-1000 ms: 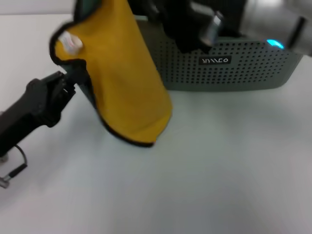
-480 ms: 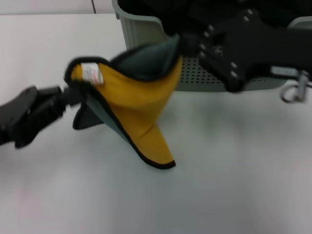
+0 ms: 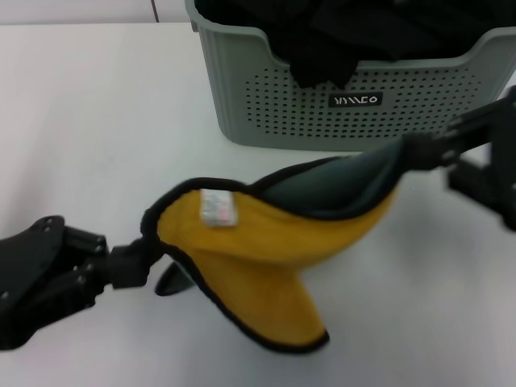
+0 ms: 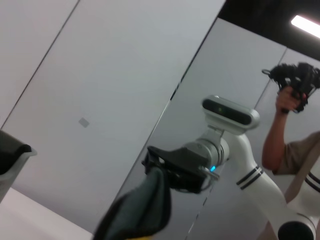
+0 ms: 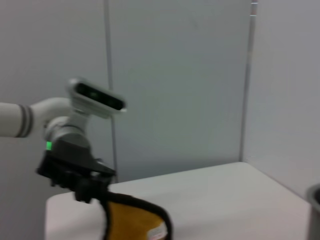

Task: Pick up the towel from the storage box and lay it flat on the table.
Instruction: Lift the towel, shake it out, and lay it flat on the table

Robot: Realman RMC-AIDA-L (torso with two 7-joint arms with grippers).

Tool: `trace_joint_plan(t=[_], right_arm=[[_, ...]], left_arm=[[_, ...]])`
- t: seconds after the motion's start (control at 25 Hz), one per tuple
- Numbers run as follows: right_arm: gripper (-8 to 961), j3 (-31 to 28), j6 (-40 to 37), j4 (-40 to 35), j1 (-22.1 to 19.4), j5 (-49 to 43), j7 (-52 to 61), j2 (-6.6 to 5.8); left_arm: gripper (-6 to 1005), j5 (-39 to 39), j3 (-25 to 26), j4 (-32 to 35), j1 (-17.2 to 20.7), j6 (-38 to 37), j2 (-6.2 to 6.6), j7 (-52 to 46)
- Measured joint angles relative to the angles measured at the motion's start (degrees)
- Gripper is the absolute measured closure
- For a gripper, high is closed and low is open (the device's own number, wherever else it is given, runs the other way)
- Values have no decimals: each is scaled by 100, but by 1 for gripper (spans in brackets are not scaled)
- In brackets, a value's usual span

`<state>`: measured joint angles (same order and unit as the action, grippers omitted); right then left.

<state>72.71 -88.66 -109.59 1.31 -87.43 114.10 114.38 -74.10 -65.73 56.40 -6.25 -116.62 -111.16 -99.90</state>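
— Where's your towel (image 3: 266,242)?

— Out of the storage box (image 3: 282,97), stretched above the table (image 3: 89,113) just near of it, yellow face toward you, lower corner sagging to the tabletop.

— And your claws?

— Your left gripper (image 3: 143,256) is pinched closed on the tagged left corner; your right gripper (image 3: 415,151) is clamped on the right corner. Black cloths (image 3: 339,32) fill the box.

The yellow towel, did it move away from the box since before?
Yes. The towel has come down and forward, away from the storage box, stretched between the left pincer and right pincer over the table.
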Motion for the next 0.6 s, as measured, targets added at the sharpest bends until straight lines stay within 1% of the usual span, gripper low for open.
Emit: trace_joint_plan(t=[0.12, 0.16, 0.2, 0.24, 0.28, 0.32, 0.4, 0.48, 0.6], right_arm=[[924, -490, -107, -75, -77, -3, 125, 1], [924, -583, -144, -81, -78, -4, 156, 1], [924, -583, -144, -81, -78, -4, 156, 1], [924, -895, -272, -144, -55, -8, 251, -2], [924, -895, -272, -144, -55, -8, 251, -2], [924, -1094, -388, -270, -44, -10, 334, -7], [923, -1236, -538, -410, -40, -9, 409, -8], [923, -1355, -742, -568, -38, 16, 519, -6], [923, -1539, -1091, -701, -37, 120, 699, -2]], left_arm=[[979, 207, -68, 425, 177, -7, 2, -79], [978, 350, -159, 594, 234, -9, 26, -141], [978, 350, -159, 594, 234, -9, 26, -141], [978, 681, -395, 908, 293, -10, 98, -253], [977, 756, -452, 982, 298, -10, 119, -286], [977, 963, -553, 1145, 298, -11, 152, -387], [976, 963, -553, 1145, 298, -11, 152, -387], [975, 1147, -583, 1331, 263, -10, 162, -689], [974, 1175, -556, 1463, 268, -10, 163, -889]])
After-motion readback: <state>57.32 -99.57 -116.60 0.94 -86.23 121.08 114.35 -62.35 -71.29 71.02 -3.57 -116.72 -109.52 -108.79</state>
